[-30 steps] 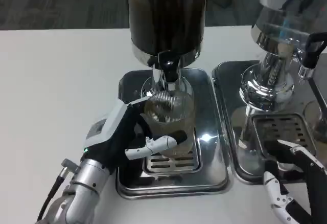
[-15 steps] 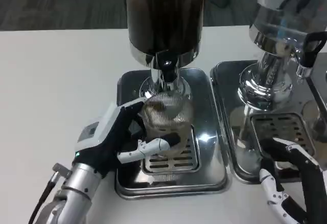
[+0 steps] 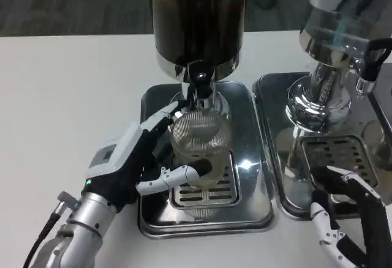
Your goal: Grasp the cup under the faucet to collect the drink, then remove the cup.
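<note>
A clear ribbed cup (image 3: 199,138) stands upright on the steel drip tray (image 3: 245,207), right below the black faucet (image 3: 199,83) of the dark drink dispenser (image 3: 197,17). My left hand (image 3: 138,158) is opening around the cup from its left side, with one finger across the front near the base and others along the rim side. My right hand (image 3: 346,219) hovers low at the right, near the front of the second tray, fingers apart and holding nothing.
A second dispenser with a chrome base (image 3: 334,66) stands on its own steel tray (image 3: 269,96) to the right. White table surface (image 3: 67,96) spreads to the left of the trays.
My left hand has reached further up along the cup, its upper fingers now at the rim. The forearm has slid a little left. The cup stays in place.
</note>
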Robot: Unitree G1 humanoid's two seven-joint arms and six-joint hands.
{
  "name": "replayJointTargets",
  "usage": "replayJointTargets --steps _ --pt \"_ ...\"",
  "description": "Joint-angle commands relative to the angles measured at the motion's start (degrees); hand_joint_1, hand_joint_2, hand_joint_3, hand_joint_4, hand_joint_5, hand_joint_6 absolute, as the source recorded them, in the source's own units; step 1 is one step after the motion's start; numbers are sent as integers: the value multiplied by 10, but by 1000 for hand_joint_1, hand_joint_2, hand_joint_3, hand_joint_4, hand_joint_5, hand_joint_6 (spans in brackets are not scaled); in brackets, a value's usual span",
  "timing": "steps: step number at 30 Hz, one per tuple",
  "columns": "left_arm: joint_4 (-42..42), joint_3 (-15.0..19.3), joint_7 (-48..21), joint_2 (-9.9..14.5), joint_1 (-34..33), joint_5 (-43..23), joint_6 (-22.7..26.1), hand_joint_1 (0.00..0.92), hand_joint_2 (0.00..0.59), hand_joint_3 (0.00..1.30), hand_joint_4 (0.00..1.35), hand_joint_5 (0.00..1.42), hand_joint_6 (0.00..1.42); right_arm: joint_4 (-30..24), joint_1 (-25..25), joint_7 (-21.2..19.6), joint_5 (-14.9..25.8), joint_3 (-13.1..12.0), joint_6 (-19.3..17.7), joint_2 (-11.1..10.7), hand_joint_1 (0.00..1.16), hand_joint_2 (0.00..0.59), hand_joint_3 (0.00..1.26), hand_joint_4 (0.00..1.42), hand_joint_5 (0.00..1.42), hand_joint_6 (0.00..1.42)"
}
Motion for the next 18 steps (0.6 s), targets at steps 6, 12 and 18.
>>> replayJointTargets --steps 6,12,18 --pt "-41 24 -20 25 49 -14 -3 73 7 84 0 127 437 7 -1 -14 5 -1 -13 3 495 482 411 362 367 518" --pt "-90 66 -15 66 93 -19 -21 74 6 83 0 127 432 7 -6 -17 4 3 -12 9 494 480 411 365 369 518" --pt "-122 123 -23 105 131 -52 -35 74 6 83 0 120 430 6 -15 -21 -3 9 -7 15 487 485 411 368 372 518"
